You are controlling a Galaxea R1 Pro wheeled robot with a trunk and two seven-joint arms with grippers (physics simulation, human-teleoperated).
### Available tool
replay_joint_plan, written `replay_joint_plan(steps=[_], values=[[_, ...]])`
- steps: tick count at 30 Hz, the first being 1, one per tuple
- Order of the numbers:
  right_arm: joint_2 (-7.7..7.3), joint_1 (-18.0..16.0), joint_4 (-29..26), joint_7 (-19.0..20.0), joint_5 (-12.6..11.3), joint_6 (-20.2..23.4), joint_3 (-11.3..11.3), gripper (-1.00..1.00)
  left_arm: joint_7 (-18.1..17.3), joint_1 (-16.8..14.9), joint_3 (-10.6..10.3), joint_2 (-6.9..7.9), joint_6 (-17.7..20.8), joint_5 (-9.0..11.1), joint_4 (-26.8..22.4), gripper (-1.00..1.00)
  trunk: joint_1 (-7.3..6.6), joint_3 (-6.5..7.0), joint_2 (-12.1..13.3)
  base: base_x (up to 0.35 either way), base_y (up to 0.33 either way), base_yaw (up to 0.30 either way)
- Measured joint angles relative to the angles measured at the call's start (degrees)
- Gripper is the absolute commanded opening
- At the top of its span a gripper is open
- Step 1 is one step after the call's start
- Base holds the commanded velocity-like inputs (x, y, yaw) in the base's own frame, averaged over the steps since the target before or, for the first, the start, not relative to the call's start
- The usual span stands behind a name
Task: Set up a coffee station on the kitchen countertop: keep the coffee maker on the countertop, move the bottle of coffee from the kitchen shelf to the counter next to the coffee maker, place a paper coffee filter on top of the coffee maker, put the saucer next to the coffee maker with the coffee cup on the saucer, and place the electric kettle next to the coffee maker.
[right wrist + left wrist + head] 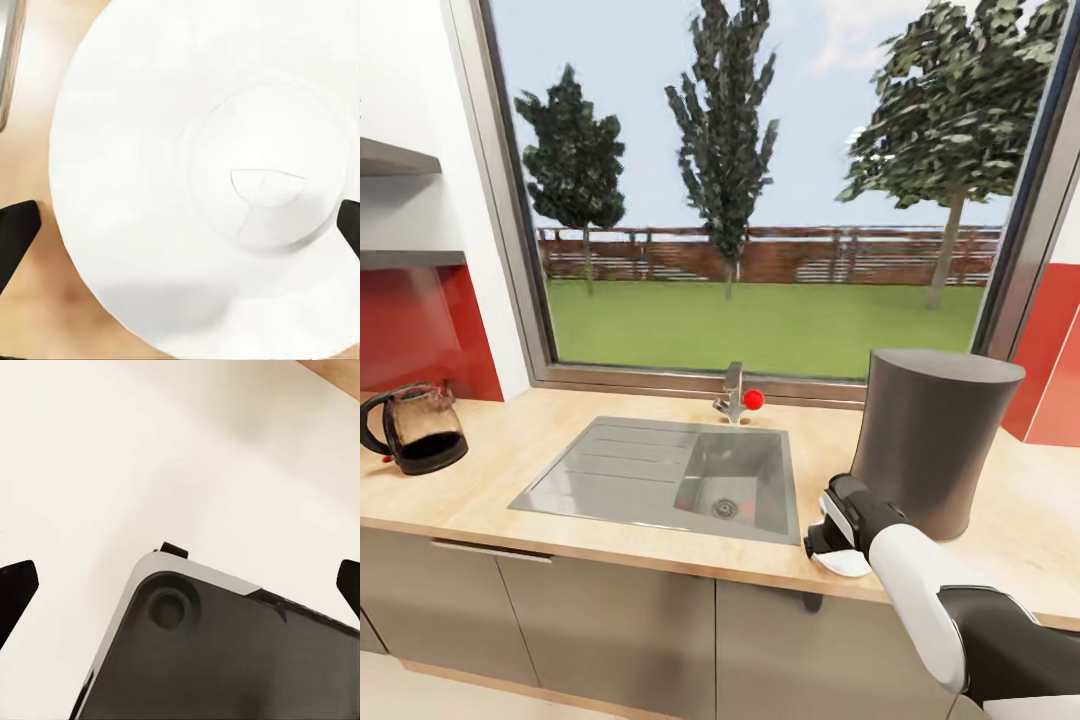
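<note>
A white saucer [847, 566] lies on the wooden countertop [490, 460] near its front edge, just in front of the tall dark grey coffee maker [930, 440]. My right gripper [828, 548] hovers right over the saucer. In the right wrist view the saucer [202, 187] spreads wide below my right gripper [180, 232], whose dark fingertips [15, 232] stand far apart, open, at either side. A glass electric kettle [415, 428] with a black handle stands at the counter's far left. My left gripper [180, 585] hangs open over my own dark base [225, 660] and the pale floor.
A steel sink [660, 475] with a faucet [732, 392] is set into the middle of the counter, between kettle and coffee maker. Grey wall shelves [400, 160] hang at the upper left. A large window [760, 200] runs behind the counter. Cabinet fronts [610, 630] stand below.
</note>
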Motion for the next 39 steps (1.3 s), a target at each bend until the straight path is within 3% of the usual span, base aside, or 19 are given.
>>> replay_joint_plan(steps=[21,29,39], values=[[0.26,0.0,0.2,0.2,0.5,0.6,0.0,1.0,0.0,0.0,-0.1,0.09,0.2,0.0,0.0,1.0,-4.62,3.77,8.5,0.0,0.0,0.0],[0.76,0.0,0.2,0.1,-2.2,0.1,0.0,1.0,0.0,0.0,0.0,0.1,0.3,0.0,0.0,1.0,-6.37,5.13,11.6,0.0,0.0,0.0],[2.09,0.0,0.2,0.1,-3.4,-0.6,0.0,1.0,0.0,0.0,0.0,0.34,1.2,0.0,-0.1,1.0,-8.57,6.91,15.6,0.0,0.0,0.0]])
